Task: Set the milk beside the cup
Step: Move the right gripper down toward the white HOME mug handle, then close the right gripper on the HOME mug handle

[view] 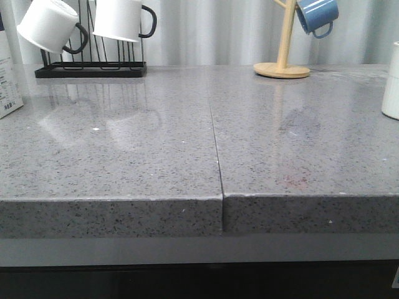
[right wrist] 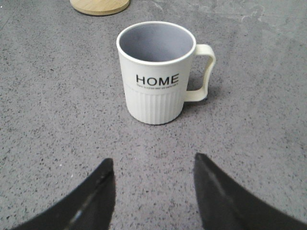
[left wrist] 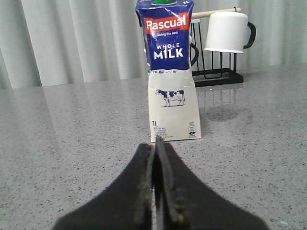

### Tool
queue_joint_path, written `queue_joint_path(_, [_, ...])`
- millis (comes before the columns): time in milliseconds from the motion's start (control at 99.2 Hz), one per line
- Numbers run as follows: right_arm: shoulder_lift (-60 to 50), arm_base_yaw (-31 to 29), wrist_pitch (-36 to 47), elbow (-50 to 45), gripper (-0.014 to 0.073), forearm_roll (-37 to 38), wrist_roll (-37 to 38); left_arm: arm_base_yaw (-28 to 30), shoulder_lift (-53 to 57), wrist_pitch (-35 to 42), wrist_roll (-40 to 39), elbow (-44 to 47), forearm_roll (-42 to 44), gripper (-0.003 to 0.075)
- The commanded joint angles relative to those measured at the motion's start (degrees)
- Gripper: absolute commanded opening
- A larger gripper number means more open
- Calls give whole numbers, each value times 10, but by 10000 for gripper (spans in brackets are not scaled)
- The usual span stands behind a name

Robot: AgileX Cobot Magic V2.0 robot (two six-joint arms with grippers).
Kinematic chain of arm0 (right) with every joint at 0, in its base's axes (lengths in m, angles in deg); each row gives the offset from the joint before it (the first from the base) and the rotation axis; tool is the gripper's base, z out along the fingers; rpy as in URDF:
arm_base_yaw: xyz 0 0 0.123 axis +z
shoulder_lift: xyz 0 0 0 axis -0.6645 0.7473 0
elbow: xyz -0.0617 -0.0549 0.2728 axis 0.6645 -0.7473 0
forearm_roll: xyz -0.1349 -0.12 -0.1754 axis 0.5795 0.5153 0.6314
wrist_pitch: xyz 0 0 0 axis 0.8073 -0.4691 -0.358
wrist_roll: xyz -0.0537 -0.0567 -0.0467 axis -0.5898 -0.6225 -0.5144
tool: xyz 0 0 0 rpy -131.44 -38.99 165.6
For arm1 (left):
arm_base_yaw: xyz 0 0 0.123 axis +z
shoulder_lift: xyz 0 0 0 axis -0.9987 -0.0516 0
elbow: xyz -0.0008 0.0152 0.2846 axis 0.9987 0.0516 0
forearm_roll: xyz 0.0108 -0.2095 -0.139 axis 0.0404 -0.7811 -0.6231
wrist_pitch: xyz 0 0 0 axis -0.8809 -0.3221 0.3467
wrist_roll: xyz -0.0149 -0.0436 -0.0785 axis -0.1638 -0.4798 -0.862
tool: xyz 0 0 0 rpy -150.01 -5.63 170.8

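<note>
The milk carton (left wrist: 169, 72) stands upright on the grey counter, white below, dark blue on top with "MILK" and a cow. In the front view only its edge (view: 7, 75) shows at the far left. My left gripper (left wrist: 156, 143) is shut and empty, just short of the carton. The white "HOME" cup (right wrist: 156, 72) stands upright with its handle to one side. In the front view its edge (view: 391, 81) shows at the far right. My right gripper (right wrist: 153, 165) is open and empty, a short way in front of the cup. Neither gripper shows in the front view.
A black rack (view: 90, 65) with two white black-handled mugs (view: 124, 18) stands at the back left. A wooden mug tree (view: 282, 65) with a blue mug (view: 317, 15) stands at the back right. A seam (view: 215, 137) splits the counter; its front edge (view: 199, 212) is near.
</note>
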Motion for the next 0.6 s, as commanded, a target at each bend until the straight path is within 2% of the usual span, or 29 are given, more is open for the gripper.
queue_joint_path(0, [20,-5,67,22,435,9,-2,1,19,44,-5,29,-4,-21])
queue_joint_path(312, [131,-87,203,22,435,10,-2,1,19,44,-5,29,-4,-20])
queue_joint_path(595, [260,-92,341,22,435,10,-2,1,19,44,-5,29,-4,-21])
